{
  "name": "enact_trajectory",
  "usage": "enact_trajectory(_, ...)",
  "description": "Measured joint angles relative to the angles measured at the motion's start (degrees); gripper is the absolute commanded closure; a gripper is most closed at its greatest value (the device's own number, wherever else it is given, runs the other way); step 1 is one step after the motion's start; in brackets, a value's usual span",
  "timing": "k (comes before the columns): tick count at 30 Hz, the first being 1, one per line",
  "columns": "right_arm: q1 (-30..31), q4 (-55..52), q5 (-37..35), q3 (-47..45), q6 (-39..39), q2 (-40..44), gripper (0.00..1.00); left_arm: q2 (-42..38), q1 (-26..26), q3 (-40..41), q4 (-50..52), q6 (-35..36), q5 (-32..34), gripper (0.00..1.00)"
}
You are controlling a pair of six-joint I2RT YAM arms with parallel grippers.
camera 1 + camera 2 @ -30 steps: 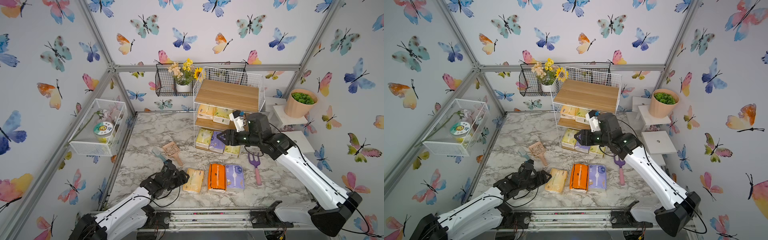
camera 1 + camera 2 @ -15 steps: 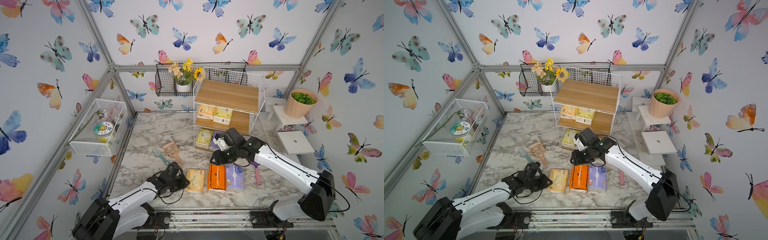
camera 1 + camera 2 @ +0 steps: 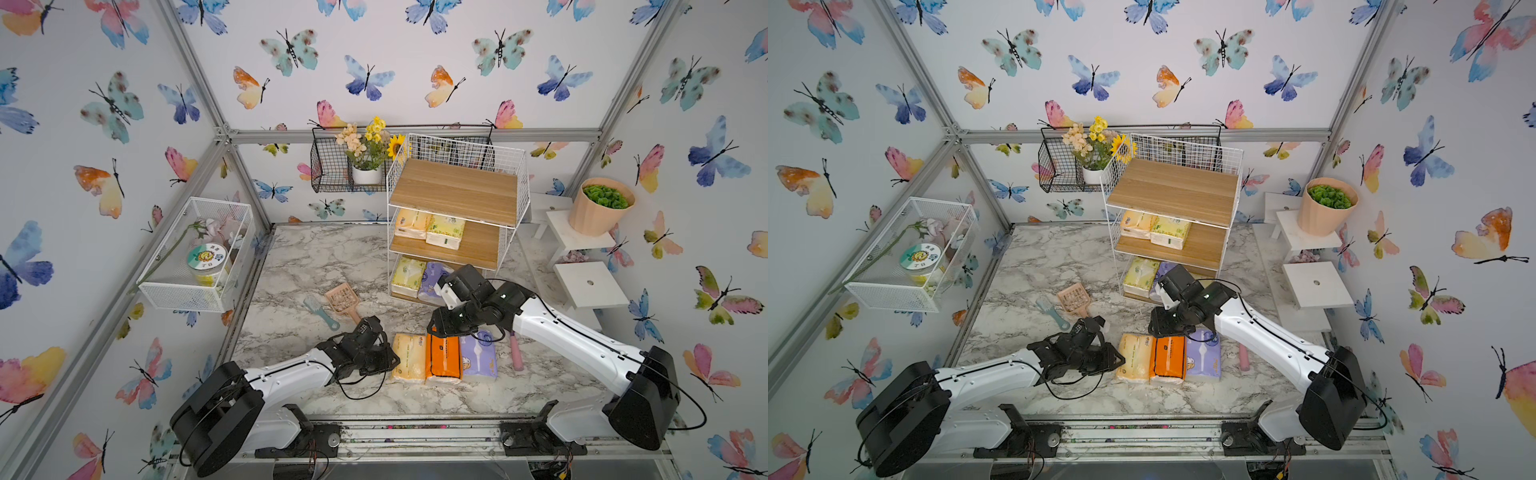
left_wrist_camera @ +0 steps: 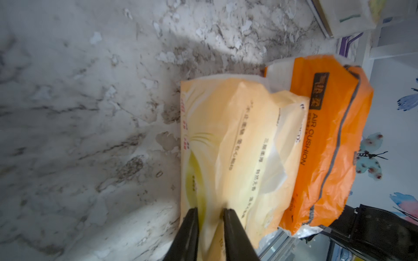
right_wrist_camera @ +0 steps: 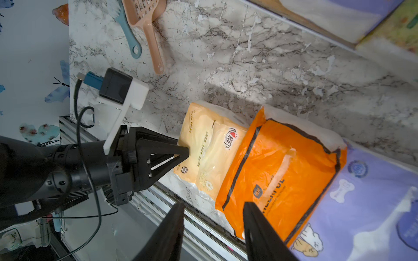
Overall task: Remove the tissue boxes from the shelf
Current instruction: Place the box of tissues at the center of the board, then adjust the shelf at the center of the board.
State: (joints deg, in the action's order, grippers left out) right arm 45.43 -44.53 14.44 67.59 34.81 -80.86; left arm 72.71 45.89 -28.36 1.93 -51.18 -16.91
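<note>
Five tissue packs (image 3: 444,232) sit on the shelf (image 3: 453,191), the bottom three (image 3: 409,276) seemingly endwise toward your right tool (image 5: 213,204), which hangs open, empty and just in front, nearer than your left tool (image 4: 210,210), narrowed around the peach pack (image 4: 237,146), grip unclear.

Three tissue boxes (image 3: 444,357) before shelf (image 3: 455,195)

Peach pack (image 3: 409,357), orange pack (image 3: 444,360), lavender pack (image 3: 481,361) lie flat, touching, nr counter's (image 3: 332,257) front edge. Shelf (image 3: 455,195) at back: mid-tier packs (image 3: 444,232), bottom-tier packs (image 3: 409,276).
</note>
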Motion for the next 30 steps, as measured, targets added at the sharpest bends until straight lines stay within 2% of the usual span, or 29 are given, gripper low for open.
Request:
enact_trajectory(3,0.0,0.0,-1.0,-0.8,1.4,0.0,0.53,-1.4,0.0,-0.2,0.8,0.0,1.0,0.42)
enact_trajectory(6,0.0,0.3,-2.2,-2.2,3.5,0.7,0.53,-6.1,0.0,-0.6,3.3,-0.9,4.2,0.38)
enact_trajectory(13,0.0,0.6,-4.8,-4.6,8.7,2.3,0.52,-17.9,-1.5,-2.3,7.3,-6.0,14.5,0.39)
enact_trajectory(19,0.0,4.2,-9.0,-4.6,12.7,5.9,0.53,-26.5,-2.4,-1.7,2.5,-9.3,20.9,0.39)
enact_trajectory(25,0.0,12.6,-10.7,-3.0,13.3,10.0,0.53,-30.8,-2.6,-1.7,-2.5,-11.6,26.8,0.39)
enact_trajectory(30,0.0,18.9,-17.0,-1.9,13.2,11.6,0.53,-33.0,-2.8,0.0,-6.1,-13.8,30.9,0.39)
